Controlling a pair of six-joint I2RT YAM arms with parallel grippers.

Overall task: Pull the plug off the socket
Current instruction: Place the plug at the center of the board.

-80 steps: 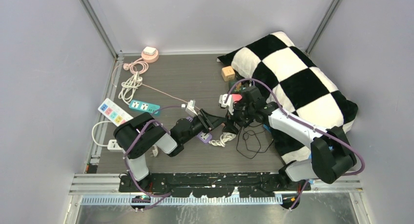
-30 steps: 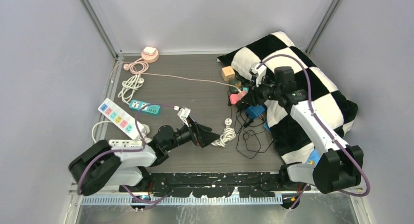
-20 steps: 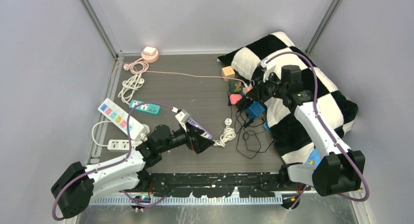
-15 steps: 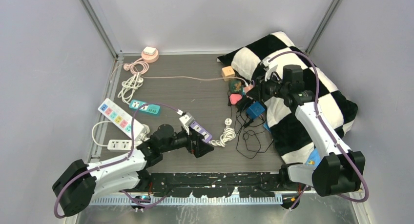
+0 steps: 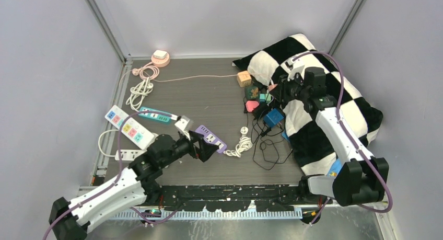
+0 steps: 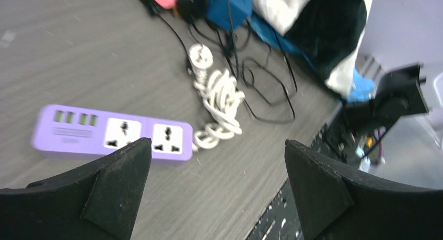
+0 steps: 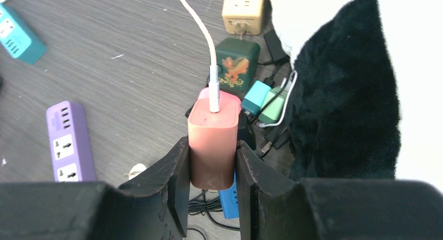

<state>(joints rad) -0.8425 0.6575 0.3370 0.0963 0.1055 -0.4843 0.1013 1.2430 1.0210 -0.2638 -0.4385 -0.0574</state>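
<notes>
My right gripper (image 7: 212,144) is shut on the pink plug (image 7: 210,130), held off the table beside the pillow. The plug (image 5: 272,87) trails a pale pink cable (image 5: 198,77) to the far left corner. The socket is a purple power strip (image 5: 209,139) lying flat on the table, apart from the plug, both its outlets showing empty (image 6: 112,134). My left gripper (image 6: 217,143) hangs open just above and near the strip (image 7: 70,140), touching nothing. In the top view the left gripper (image 5: 201,148) sits at the strip's near-left side.
A checkered pillow (image 5: 324,93) fills the right side. Below the right gripper lie a blue adapter (image 5: 272,117), a red-pink adapter (image 5: 252,105), a beige cube (image 5: 243,78) and black cable (image 5: 269,151). A white coiled cable (image 5: 241,145) adjoins the strip. More strips (image 5: 124,126) lie left.
The left arm has drawn back toward the near left with its gripper open, uncovering the purple strip. The right gripper has closed on the plug and lifted it, moving mainly toward the far side, beside the pillow.
</notes>
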